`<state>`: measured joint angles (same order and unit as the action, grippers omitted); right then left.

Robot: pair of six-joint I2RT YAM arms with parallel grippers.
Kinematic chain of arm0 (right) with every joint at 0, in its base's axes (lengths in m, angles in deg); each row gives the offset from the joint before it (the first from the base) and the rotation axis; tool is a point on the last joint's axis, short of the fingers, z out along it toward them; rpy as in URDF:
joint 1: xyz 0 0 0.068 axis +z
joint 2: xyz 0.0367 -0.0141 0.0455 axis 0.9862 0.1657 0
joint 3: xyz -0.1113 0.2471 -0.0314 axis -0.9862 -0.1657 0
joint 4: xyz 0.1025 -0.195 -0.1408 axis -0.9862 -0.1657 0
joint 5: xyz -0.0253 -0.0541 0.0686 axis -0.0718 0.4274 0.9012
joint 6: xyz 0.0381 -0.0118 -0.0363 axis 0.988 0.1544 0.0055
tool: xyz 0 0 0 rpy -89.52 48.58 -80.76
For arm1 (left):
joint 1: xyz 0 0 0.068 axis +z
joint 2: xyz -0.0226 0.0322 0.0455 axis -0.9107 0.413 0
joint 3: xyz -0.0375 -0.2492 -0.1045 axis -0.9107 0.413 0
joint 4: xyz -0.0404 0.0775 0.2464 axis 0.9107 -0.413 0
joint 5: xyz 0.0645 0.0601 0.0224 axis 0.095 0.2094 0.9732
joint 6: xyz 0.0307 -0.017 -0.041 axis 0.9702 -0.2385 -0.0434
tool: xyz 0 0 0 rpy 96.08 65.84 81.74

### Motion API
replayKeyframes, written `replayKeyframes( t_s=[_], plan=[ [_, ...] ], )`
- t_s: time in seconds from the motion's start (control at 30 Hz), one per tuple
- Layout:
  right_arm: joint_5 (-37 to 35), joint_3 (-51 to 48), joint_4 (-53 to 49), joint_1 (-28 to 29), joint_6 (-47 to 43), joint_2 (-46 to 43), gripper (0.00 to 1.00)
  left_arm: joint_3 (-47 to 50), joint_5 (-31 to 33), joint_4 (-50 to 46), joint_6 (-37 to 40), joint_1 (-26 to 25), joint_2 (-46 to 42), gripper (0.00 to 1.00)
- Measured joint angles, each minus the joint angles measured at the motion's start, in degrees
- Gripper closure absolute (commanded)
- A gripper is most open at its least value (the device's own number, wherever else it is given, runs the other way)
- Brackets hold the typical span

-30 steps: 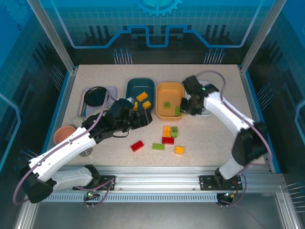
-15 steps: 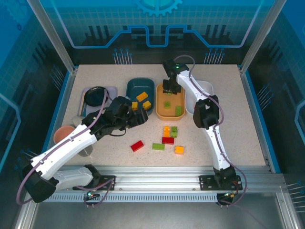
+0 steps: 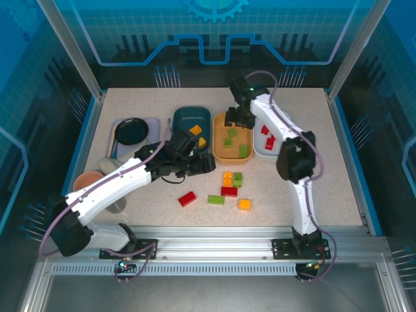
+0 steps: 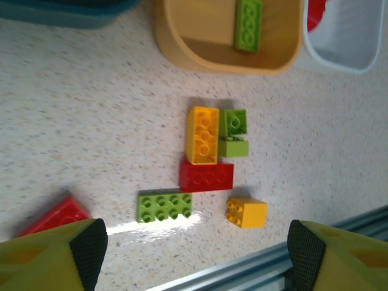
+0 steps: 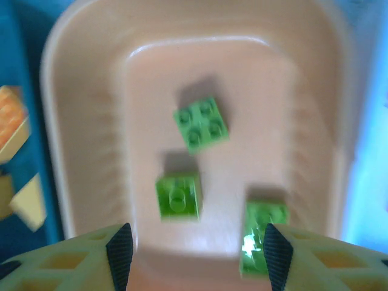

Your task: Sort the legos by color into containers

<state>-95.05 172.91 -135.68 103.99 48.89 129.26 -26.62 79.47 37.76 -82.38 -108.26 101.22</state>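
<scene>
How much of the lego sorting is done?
Partly done. Green legos sit in the orange bin, orange-yellow ones in the teal bin, red ones in the white bin. Both claws are open and empty: the right claw over the orange bin, the left claw above about seven loose bricks not yet sorted.

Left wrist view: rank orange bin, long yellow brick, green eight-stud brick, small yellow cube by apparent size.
1. orange bin, though cropped
2. long yellow brick and green eight-stud brick, about alike
3. small yellow cube
</scene>
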Motion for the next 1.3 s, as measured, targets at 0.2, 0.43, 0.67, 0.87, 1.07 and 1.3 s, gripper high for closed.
replayKeyframes(
  t_s=[0.2, 0.43, 0.67, 0.87, 1.07, 1.3],
  plan=[
    [-2.6, -33.8, 6.4, 2.1, 2.6, -35.7, 0.37, -5.7, -3.6, -0.3, 0.4, -5.4, 12.0, 0.2],
    [-0.5, -58.0, 1.1, 5.3, 5.9, -63.8, 0.36, -15.4, -4.3, -2.9, 1.4, -13.9, 25.4, 0.24],
    [5.1, -61.4, -9.2, 5.5, 7.6, -81.6, 0.33, -23.1, -3.8, -8.2, 1.9, -19.0, 35.5, 0.24],
    [9.4, -62.0, -12.8, 5.5, 7.6, -88.1, 0.33, -30.9, -2.2, -12.3, 2.0, -20.4, 43.1, 0.25],
    [10.8, -62.8, -14.8, 5.5, 7.6, -90.3, 0.35, -33.3, 0.1, -13.9, 2.2, -21.0, 47.0, 0.34],
    [11.0, -63.0, -15.8, 5.5, 7.8, -91.8, 0.36, -33.7, 1.8, -14.1, 3.7, -21.0, 49.8, 0.54]
  ],
)
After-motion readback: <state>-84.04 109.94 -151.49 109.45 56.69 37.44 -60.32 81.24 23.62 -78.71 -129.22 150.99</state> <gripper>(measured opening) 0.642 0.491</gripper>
